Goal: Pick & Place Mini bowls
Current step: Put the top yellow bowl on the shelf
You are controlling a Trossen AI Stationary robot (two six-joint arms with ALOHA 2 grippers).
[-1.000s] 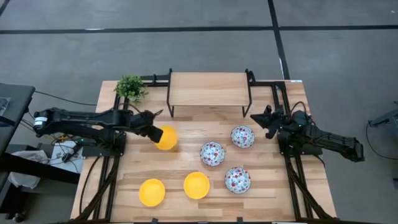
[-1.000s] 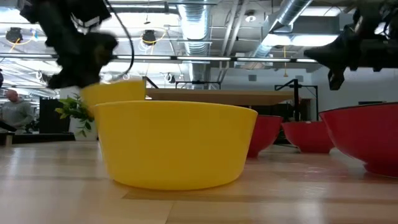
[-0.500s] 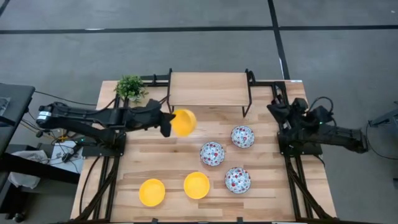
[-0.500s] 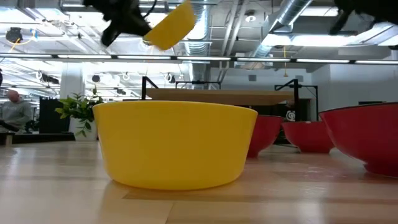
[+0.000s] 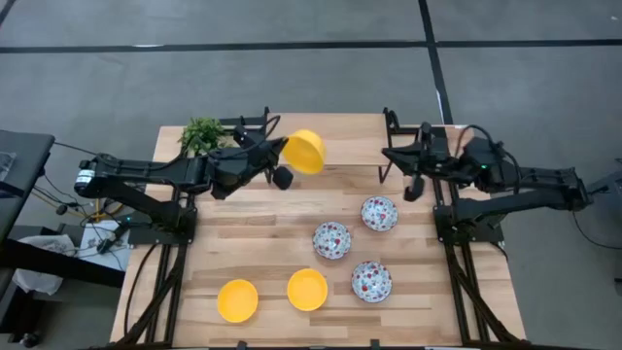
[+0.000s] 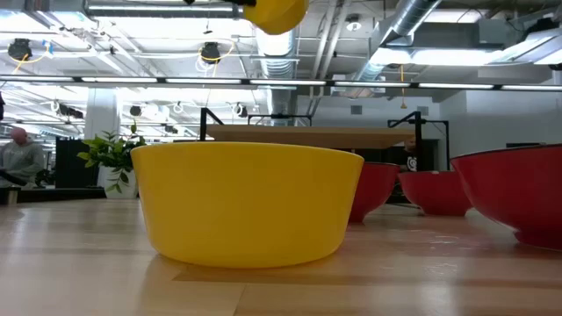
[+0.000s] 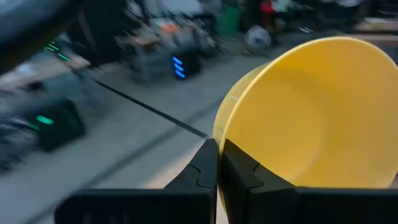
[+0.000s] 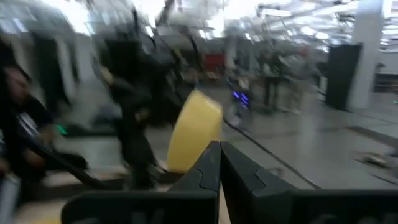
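My left gripper (image 5: 287, 152) is shut on a plain yellow mini bowl (image 5: 306, 152), held high over the front of the wooden shelf (image 5: 340, 131). In the low view that bowl (image 6: 277, 12) shows at the top edge. Two more yellow mini bowls (image 5: 237, 299) (image 5: 307, 289) stand on the table near its front edge. Three speckled white mini bowls (image 5: 379, 213) (image 5: 331, 239) (image 5: 371, 280) stand to their right. My right gripper (image 5: 391, 156) is shut on nothing, raised by the shelf's right end. My left gripper pinches the yellow bowl's rim (image 7: 219, 127) between its two fingers, one finger on the inner wall and one on the outer. The fingers come nearly level from the table's left. The bowl is lifted clear and tipped on its side.
A small green potted plant (image 5: 202, 134) stands at the far left corner, by the shelf's left legs. The shelf's black frame (image 5: 387, 146) stands between the two arms. Bare wood lies left of the speckled bowls. A person (image 6: 19, 158) is in the room behind.
My left gripper has risen from just above the table with the yellow bowl and gone toward the far edge and the right, up over the shelf's front. Its wrist has rolled, tipping the bowl on its side. My right gripper has risen, staying shut.
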